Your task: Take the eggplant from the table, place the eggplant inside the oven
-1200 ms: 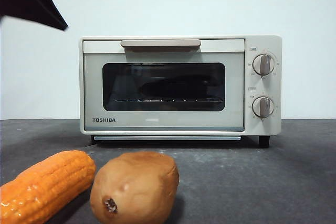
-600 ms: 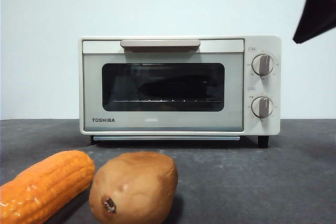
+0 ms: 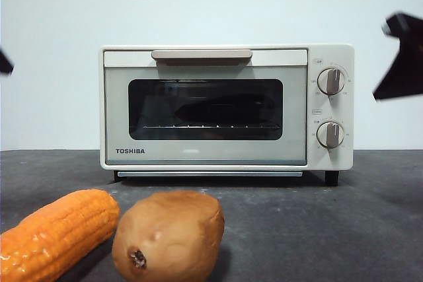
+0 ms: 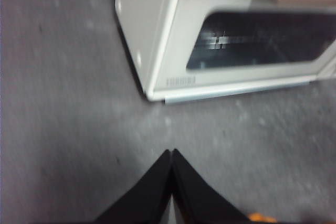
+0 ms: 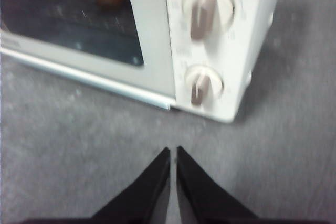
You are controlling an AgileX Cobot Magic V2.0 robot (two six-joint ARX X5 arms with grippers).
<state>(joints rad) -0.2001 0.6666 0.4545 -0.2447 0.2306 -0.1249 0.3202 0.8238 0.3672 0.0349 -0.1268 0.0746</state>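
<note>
Eggplant (image 3: 225, 105), dark shape behind oven (image 3: 227, 105) glass

The dark grey, faintly speckled table (image 3: 370, 216) carries the cream oven (image 3: 227, 107) at the back, door shut. Nearer the camera, an orange corn cob (image 3: 56, 232) lies just beside a brown potato (image 3: 168, 236).

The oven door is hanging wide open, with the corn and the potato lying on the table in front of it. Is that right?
Not quite. The oven door is shut, not open: in the front view its glass window and bar handle sit flat against the oven's face. The rest holds: the corn and the potato do lie on the table in front of it.
</note>
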